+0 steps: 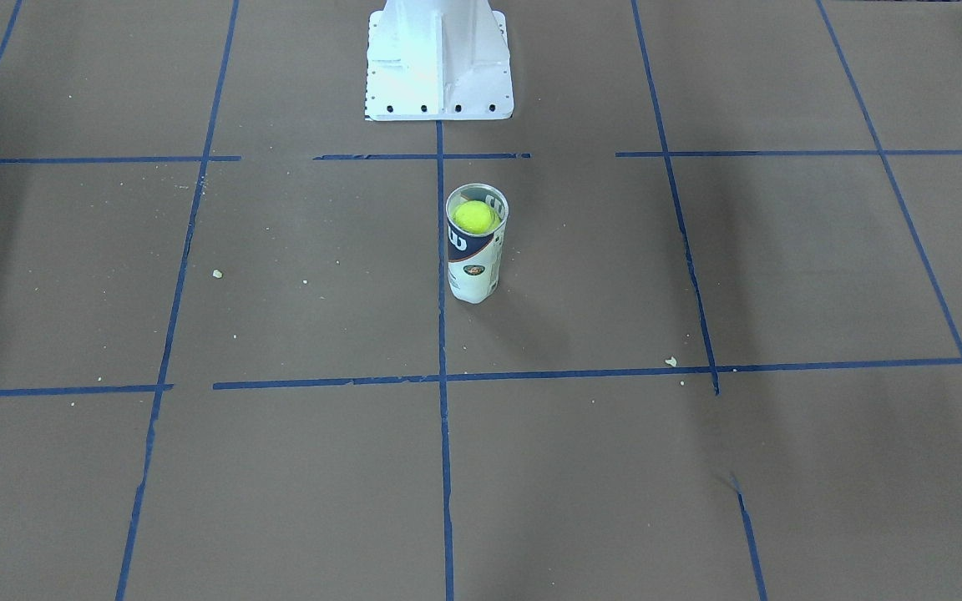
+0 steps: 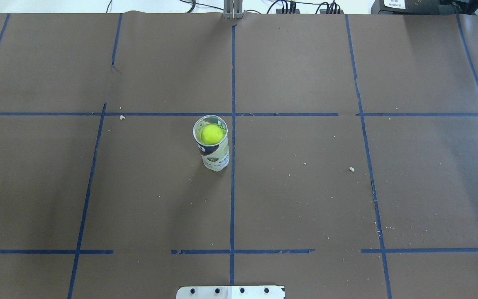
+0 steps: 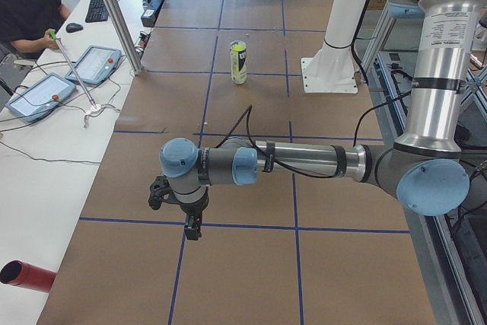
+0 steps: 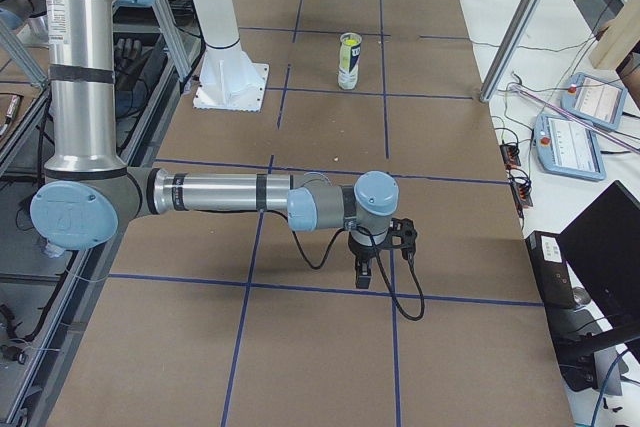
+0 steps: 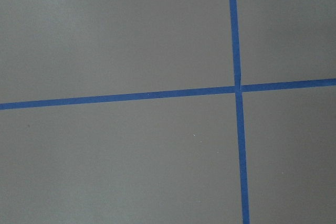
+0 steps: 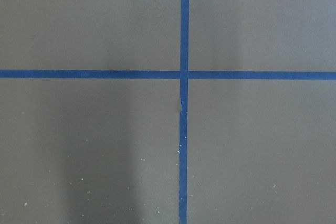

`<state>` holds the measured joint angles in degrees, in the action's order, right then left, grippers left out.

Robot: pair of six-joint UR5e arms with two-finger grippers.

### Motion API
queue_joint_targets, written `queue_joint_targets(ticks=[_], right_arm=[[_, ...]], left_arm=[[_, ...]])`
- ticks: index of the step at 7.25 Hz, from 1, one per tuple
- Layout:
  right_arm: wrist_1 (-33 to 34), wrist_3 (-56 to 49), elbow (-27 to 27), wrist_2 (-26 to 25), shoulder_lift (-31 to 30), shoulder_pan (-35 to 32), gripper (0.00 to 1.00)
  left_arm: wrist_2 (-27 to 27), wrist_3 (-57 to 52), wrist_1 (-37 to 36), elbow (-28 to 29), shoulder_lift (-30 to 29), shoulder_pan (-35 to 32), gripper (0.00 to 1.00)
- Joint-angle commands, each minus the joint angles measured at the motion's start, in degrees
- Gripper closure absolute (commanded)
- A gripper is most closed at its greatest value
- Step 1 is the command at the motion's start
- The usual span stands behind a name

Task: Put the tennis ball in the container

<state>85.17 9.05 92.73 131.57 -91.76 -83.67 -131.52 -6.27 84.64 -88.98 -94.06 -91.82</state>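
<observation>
The tennis ball (image 1: 475, 216) (image 2: 212, 133) sits inside the top of the container (image 1: 474, 269) (image 2: 216, 158), a clear can with a navy band and white label, standing upright beside the table's centre tape line. In the side views the container (image 3: 238, 66) (image 4: 348, 72) stands far from both arms. My left gripper (image 3: 194, 226) hangs well above the paper at the table's left end; my right gripper (image 4: 365, 277) does the same at the right end. Both show in the side views, but I cannot tell whether they are open or shut. Both wrist views show only brown paper and blue tape.
The white robot base (image 1: 439, 58) (image 3: 329, 74) stands behind the can. Along the operators' side there are tablets (image 3: 38, 97) (image 4: 585, 137), metal posts (image 3: 114, 13) and a red cylinder (image 3: 27, 275). A seated person (image 3: 27, 5) is at the far corner.
</observation>
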Motion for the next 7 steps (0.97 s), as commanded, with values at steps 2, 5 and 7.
queue_joint_targets(ticks=[2,5,7], right_arm=[[0.0,0.0,0.0,0.0,0.0,0.1,0.0],[0.0,0.0,0.0,0.0,0.0,0.0,0.0],[0.0,0.0,0.0,0.0,0.0,0.0,0.0]], left_arm=[[-1.7,-0.1,0.3,-0.1,1.1,0.1,0.0],[-1.8,-0.3,0.4,-0.1,1.2,0.1,0.0],[-1.8,-0.5,0.5,-0.1,1.2,0.1,0.0]])
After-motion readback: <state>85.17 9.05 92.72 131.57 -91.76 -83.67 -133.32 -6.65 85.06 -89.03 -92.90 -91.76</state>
